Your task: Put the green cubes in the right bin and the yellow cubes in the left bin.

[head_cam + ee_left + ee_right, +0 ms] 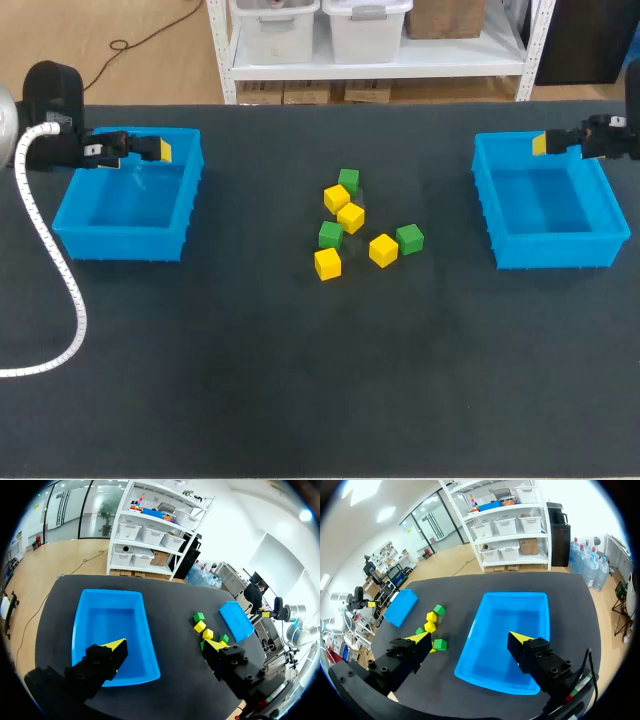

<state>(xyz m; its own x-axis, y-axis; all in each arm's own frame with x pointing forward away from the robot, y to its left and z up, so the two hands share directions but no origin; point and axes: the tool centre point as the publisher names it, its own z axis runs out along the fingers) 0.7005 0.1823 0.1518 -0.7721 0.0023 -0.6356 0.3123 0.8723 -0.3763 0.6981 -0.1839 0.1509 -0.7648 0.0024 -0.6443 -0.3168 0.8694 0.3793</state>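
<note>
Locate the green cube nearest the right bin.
In the head view, that green cube is the rightmost of the loose cubes in the middle, beside a yellow cube and apart from the right bin.

Robotics lab, bench set-up.

- Wide table [300, 400] covered in plain black matting.
- Two robot arms come in at the table's sides: left arm [50, 100] and right arm [610, 135]. A white ribbed cable hose [55, 290] from the left arm lies looped over the mat.
- Left gripper [165, 645] and right gripper [469, 637] are black two-finger pincers with yellow tips, fingers spread, nothing between them.
- A matching blue plastic bin sits under each pincer: left bin [120, 240], right bin [555, 250].
- Past the left bin, ahead of the left pincer, is a loose cluster of small, uniform green and yellow cubes [350, 216].
</note>
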